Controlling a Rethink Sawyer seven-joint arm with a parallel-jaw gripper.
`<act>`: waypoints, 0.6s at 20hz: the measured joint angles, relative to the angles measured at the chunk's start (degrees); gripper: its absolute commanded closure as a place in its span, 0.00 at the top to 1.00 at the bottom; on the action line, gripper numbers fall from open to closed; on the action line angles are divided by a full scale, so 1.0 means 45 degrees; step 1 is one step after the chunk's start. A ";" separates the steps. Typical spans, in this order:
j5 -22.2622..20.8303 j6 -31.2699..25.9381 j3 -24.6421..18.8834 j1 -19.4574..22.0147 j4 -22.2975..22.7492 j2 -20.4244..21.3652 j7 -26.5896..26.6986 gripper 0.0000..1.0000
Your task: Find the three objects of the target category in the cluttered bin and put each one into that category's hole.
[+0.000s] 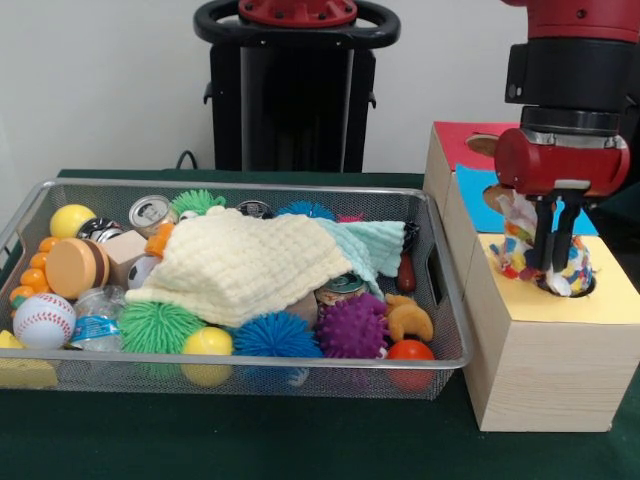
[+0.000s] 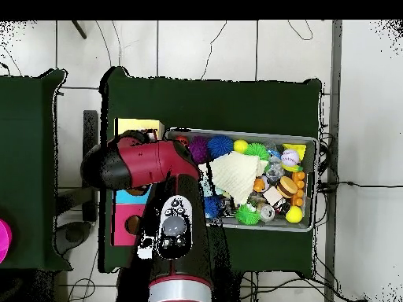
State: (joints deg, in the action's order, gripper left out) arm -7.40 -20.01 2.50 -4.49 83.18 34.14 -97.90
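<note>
- The wire mesh bin (image 1: 30, 215) sits on the green table beside the wooden box. It is heaped with spiky rubber balls, a baseball (image 1: 43, 320), cans and toy food. That clutter is the standing hazard, since anything snagged with a cloth could ride along to the wrong hole.
- The cream waffle-weave cloth (image 1: 245, 265) lies draped over the middle of the pile, the largest of the three. Its size makes it likely to bunch at the cut-out or drag a neighbouring ball out with it.
- The pale teal waffle-weave cloth (image 1: 375, 245) is tucked partly under the cream one at the bin's right end. A grab there may lift both at once.
- The gripper (image 1: 557, 270) hangs over the yellow-topped hole (image 1: 585, 288), its two dark fingers drawn close together and pinching the dotted white cloth (image 1: 520, 245).
- Much of that cloth spills above and to the left of the hole, over the yellow paper. If released now, I judge it may catch on the ragged edge and rest on top rather than drop through.
- The blue-topped section (image 1: 475, 195) lies just behind, so a loose fold could flop toward it.
</note>
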 measured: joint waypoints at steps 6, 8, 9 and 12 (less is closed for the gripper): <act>0.0206 0.0000 0.0009 0.0024 0.0000 -0.0208 0.0000 0.00; 0.0363 0.0000 0.0006 0.0059 -0.0002 -0.0345 0.0000 0.00; 0.0390 0.0000 0.0004 0.0067 0.0000 -0.0367 0.0000 0.00; 0.0580 0.0003 -0.0011 0.0152 -0.0002 -0.0540 0.0000 0.00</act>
State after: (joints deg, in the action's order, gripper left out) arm -4.79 -20.00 2.45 -3.81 83.17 31.71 -97.90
